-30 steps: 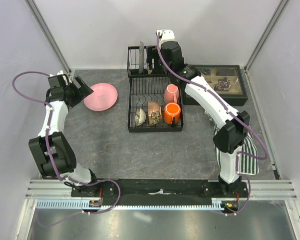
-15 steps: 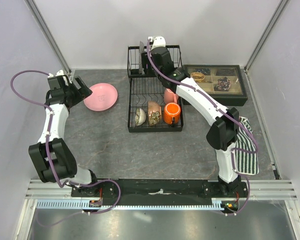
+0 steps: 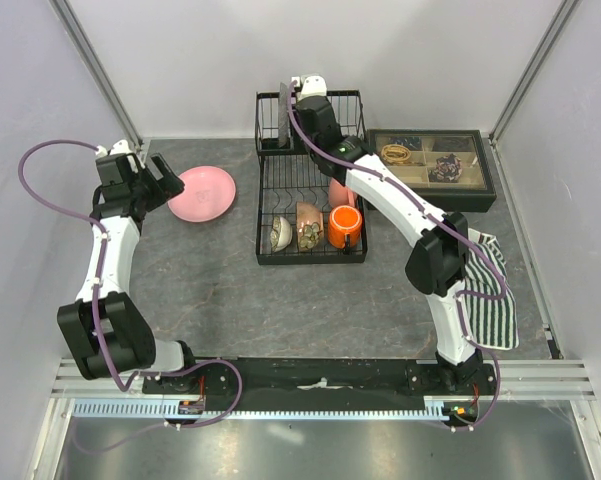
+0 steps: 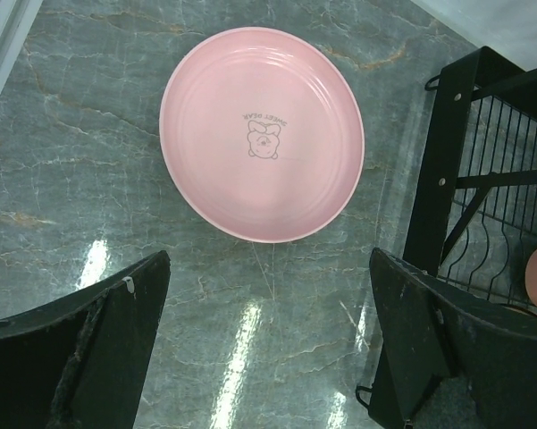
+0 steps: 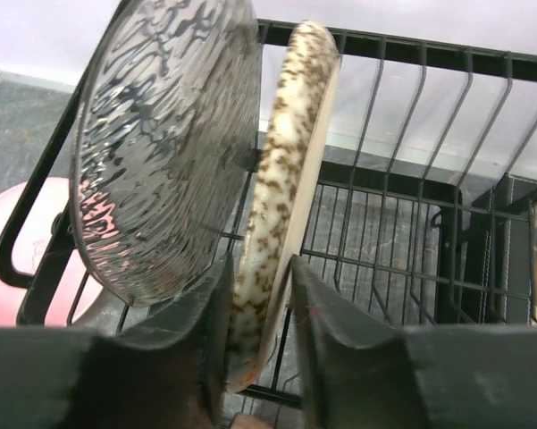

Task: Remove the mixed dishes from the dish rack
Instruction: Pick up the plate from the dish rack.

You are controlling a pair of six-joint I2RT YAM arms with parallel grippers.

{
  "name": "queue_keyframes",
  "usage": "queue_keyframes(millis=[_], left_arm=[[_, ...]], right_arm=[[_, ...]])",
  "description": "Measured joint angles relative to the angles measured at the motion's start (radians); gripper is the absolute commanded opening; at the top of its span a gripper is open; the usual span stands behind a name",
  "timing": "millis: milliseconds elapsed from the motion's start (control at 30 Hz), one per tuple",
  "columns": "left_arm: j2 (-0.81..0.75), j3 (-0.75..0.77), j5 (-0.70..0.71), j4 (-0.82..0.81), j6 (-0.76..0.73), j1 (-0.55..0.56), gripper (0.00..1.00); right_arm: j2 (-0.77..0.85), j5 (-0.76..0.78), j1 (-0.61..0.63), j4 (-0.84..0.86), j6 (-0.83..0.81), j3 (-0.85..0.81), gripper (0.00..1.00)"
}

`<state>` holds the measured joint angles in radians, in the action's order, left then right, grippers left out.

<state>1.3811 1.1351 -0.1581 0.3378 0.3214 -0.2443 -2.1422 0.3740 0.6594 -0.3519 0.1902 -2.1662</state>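
The speckled plate (image 5: 281, 179) stands on edge in the upright back section of the dish rack (image 3: 261, 200). It is cream with dense brown flecks and a plain pale rim, and it carries no writing. The right gripper (image 5: 259, 268) is closing on its lower rim, one finger on each side. Just beside it, on its left in the right wrist view, a clear glass plate (image 5: 161, 134) with a rippled texture leans in the next slot.

In the flat lower basket lie a pink mug (image 3: 343, 186), an orange mug (image 3: 344, 227), a brown bowl (image 3: 309, 226) tipped on its side and a small pale bowl (image 3: 280, 236).

The pink plate (image 4: 261, 134) rests flat on the grey marbled surface (image 3: 280, 310), left of the rack. At its centre is a small bear face with lettering that seems to read "SWEET BEAR", upside down in the left wrist view. The left gripper (image 4: 268, 264) hovers near the plate with its fingers spread wide, holding nothing.

Right of the rack sit a dark compartmented tray (image 3: 470, 198) and, nearer the arm bases, a striped cloth (image 3: 495, 315).
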Motion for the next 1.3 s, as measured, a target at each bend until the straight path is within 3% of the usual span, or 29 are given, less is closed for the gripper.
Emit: queue_keyframes(millis=[100,800,1000,1200,1300], left_arm=[[-0.010,-0.010,0.000,-0.004,-0.004,0.000,0.99],[-0.015,-0.026,-0.004,-0.027,-0.021,0.005,0.99],[-0.015,-0.030,-0.013,-0.031,-0.025,0.005,0.99],[-0.015,-0.030,-0.029,-0.034,-0.025,0.006,0.99],[-0.015,-0.030,-0.035,-0.034,-0.025,0.006,0.99]], right_arm=[[0.000,0.028,0.006,0.000,0.002,-0.002,0.27],[-0.014,0.249,0.100,-0.002,-0.095,-0.069,0.23],[-0.015,0.306,0.118,0.018,-0.147,-0.071,0.16],[-0.016,0.366,0.126,0.051,-0.211,-0.071,0.01],[-0.016,0.392,0.129,0.066,-0.240,-0.071,0.00]])
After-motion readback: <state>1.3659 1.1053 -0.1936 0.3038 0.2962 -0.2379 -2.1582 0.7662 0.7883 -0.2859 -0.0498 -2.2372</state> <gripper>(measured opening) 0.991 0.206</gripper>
